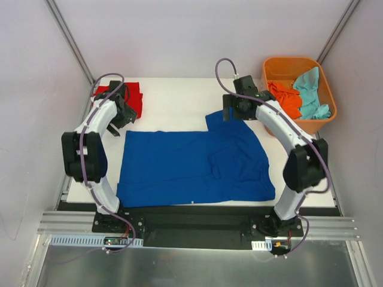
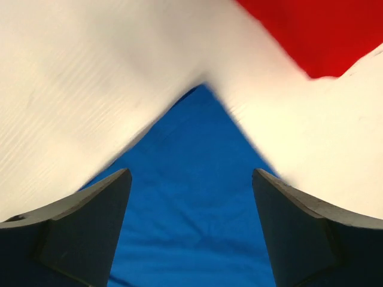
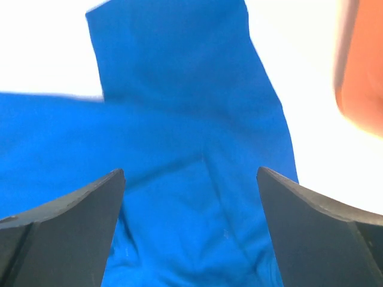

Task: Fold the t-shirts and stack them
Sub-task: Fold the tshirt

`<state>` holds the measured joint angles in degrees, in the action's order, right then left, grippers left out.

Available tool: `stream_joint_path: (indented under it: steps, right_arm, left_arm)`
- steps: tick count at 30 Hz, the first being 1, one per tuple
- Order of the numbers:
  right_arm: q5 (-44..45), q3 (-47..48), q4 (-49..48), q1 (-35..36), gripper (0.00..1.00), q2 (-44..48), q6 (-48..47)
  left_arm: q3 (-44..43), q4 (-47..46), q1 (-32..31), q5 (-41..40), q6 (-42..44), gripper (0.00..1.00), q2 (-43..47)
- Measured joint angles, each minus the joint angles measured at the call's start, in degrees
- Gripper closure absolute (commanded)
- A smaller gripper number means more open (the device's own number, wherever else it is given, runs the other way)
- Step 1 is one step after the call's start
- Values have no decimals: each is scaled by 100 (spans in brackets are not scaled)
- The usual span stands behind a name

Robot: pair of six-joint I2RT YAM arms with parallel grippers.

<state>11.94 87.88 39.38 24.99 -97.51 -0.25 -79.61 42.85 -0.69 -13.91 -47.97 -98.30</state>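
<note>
A royal-blue t-shirt (image 1: 191,164) lies spread flat on the white table, one sleeve (image 1: 222,119) pointing to the back. A folded red t-shirt (image 1: 133,98) sits at the back left. My left gripper (image 1: 124,116) hovers open over the blue shirt's back-left corner (image 2: 197,179); that corner lies between the fingers (image 2: 190,173) and the red t-shirt (image 2: 323,36) is just beyond. My right gripper (image 1: 234,109) hangs open above the blue shirt's sleeve area (image 3: 179,89), with nothing between its fingers (image 3: 190,170). Orange (image 1: 286,98) and teal (image 1: 310,89) t-shirts lie crumpled in the tub.
The orange plastic tub (image 1: 326,116) stands at the back right, on the white table top (image 1: 179,98); its blurred wall (image 3: 362,66) shows at the right in the right wrist view. Frame posts rise at both back corners.
</note>
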Motion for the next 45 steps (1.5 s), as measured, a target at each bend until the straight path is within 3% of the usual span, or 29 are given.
stream_joint_path:
  steps: [9,15,21,24,25,32,45]
  right_arm:
    - [-520,1985,74,-721,3,-2212,-483]
    - [-743,2763,-2,-868,3,-3097,-708]
    - [-925,3215,-282,-970,4,-3746,-782]
    - [-960,3346,-476,-992,4,-3967,-772]
    - [-964,3412,-546,-997,4,-4048,-769]
    - [-931,4065,-702,-997,3,-4640,-730]
    - [-1233,4081,-520,-1003,1,-4658,-509]
  left_arm:
    - [-1781,70,83,-201,444,37,-2107]
    - [-2055,168,184,-181,560,49,-2730]
    - [-2074,236,188,-173,535,64,-2800]
    - [-2017,181,188,-151,494,86,-2798]
    - [-2004,153,186,-136,494,100,-2798]
    - [-1919,7,181,-4,498,100,-2752]
    - [-1416,142,181,-15,501,100,-2404]
